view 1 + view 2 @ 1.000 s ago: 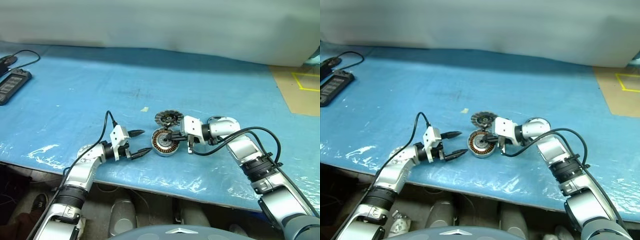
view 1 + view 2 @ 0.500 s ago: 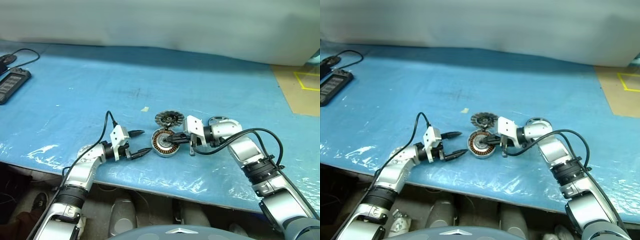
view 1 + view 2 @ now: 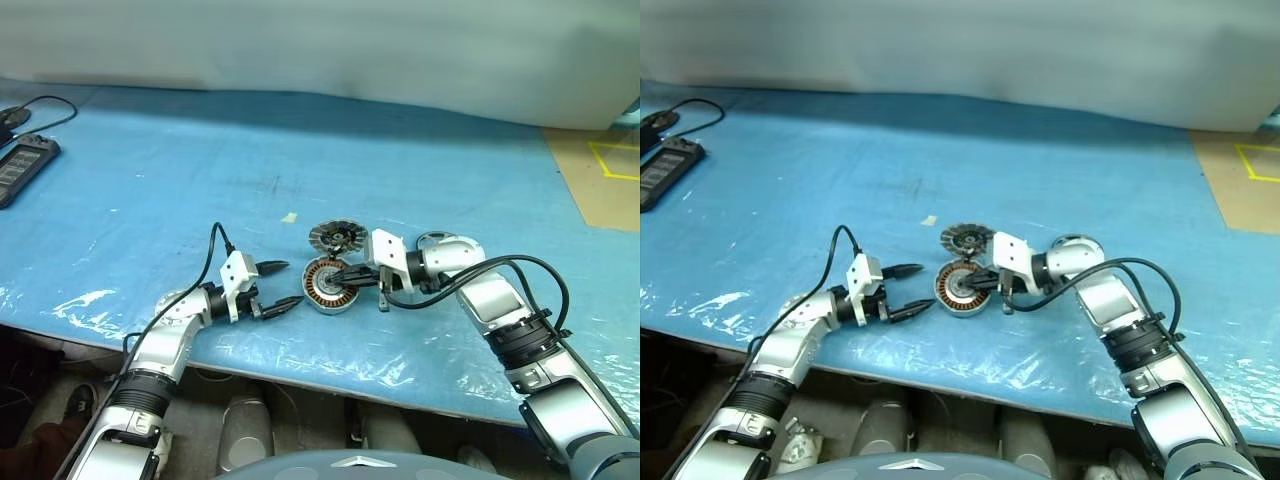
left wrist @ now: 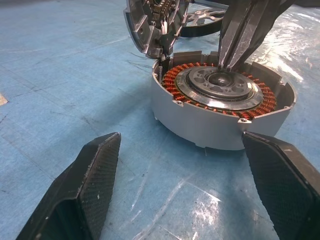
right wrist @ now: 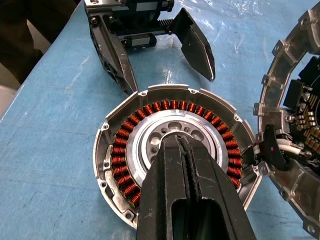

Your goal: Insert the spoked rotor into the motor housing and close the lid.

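1. Nearest is the front edge of the work table [image 3: 120,190], covered in a blue sheet with wrinkled, glossy clear film along that edge.
2. The left gripper [image 3: 278,285] lies low over the sheet just beside the housing, apart from it, its 2 black fingers [image 4: 90,185] spread wide with nothing between them.
3. The motor housing [image 3: 328,284], a round flat grey metal disc with a ring of copper-brown windings around a silver centre, rests on the sheet between the 2 grippers.
4. The right gripper [image 5: 187,145] has its 2 fingers pressed together, tips over the silver centre of the housing; whether they touch it cannot be told.
5. A grey round lid [image 3: 336,237], tilted up, sits at the housing's far edge, seemingly joined to it there, with circuitry on its inner face.
6. The spoked rotor [image 4: 202,17], a black-rimmed wheel with silver spokes, lies on the sheet beyond the housing, partly hidden.
7. A small pale scrap [image 3: 288,218] lies farther out on the sheet.
8. At the far left edge sits a flat black device [image 3: 22,168] with a black cable [image 3: 45,110].
9. At the far right, brown cardboard [image 3: 600,190] carries yellow tape lines.
10. A pale wall [image 3: 320,45] closes the scene behind.
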